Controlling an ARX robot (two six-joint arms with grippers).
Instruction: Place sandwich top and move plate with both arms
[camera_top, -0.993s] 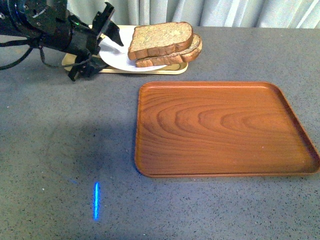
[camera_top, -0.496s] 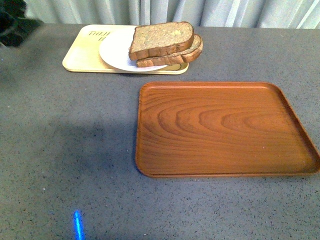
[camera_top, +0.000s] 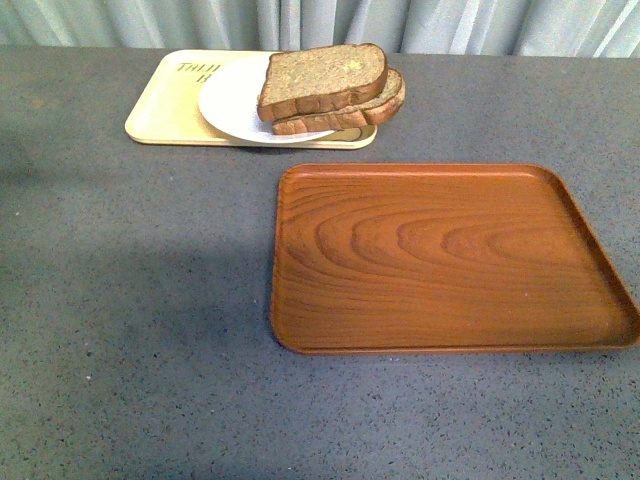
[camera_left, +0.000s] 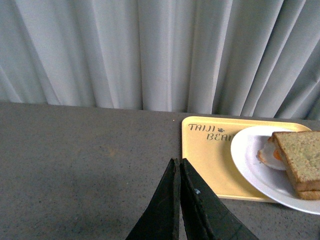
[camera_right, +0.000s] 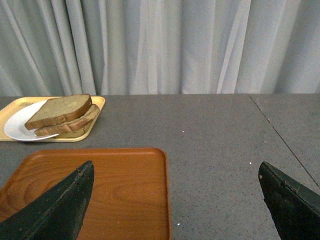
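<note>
Sandwich top (camera_top: 322, 78) is already stacked on the lower slice on the plate (camera_top: 232, 100), so by my reading the placing is done and the plate move is done too.

Starting at the claws: the left gripper (camera_left: 178, 170) shows in its wrist view with both black fingers pressed flat together, nothing between them, pointing over bare grey table (camera_top: 140, 290) towards the near corner of the beige tray (camera_left: 210, 155). The right gripper (camera_right: 175, 200) has its two fingers spread wide, one at each side of its wrist view, with nothing held; below and ahead of it lies the brown wooden tray (camera_top: 440, 260). Neither arm appears in the front view.

Further out, the plate sits on the beige tray at the far side of the table, its rim overhanging the tray's near edge slightly. The sandwich rests towards the plate's right side. Something orange and white, possibly an egg filling, peeks out under the bread in the left wrist view, though it is too small to be sure.

Next, nothing is left to move; both claws can stay clear and the plate can stay on the beige tray.
</note>
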